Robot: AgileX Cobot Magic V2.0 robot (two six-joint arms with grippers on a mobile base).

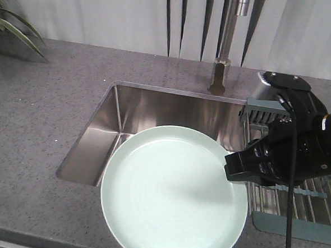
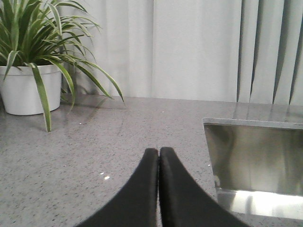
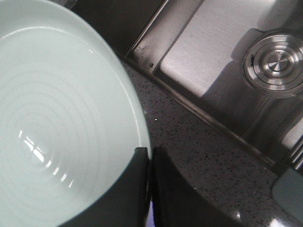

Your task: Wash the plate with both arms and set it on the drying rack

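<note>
The pale mint-green plate [image 1: 172, 197] hangs tilted over the front of the sink, partly above the counter edge. My right gripper [image 1: 235, 167] is shut on the plate's right rim, one finger above the rim and one below. In the right wrist view the plate [image 3: 57, 118] fills the left, with the right gripper [image 3: 149, 153] clamped on its edge. My left gripper [image 2: 158, 152] is shut with nothing in it, low over the counter left of the sink; the front view does not show it. The drying rack [image 1: 296, 194] lies across the sink's right side, mostly behind the right arm.
The steel sink [image 1: 138, 111] has a round drain [image 3: 274, 61] in its floor. A tall tap [image 1: 225, 43] stands behind the basin. A potted plant [image 2: 31, 71] in a white pot sits on the grey counter [image 1: 36, 127] at the far left.
</note>
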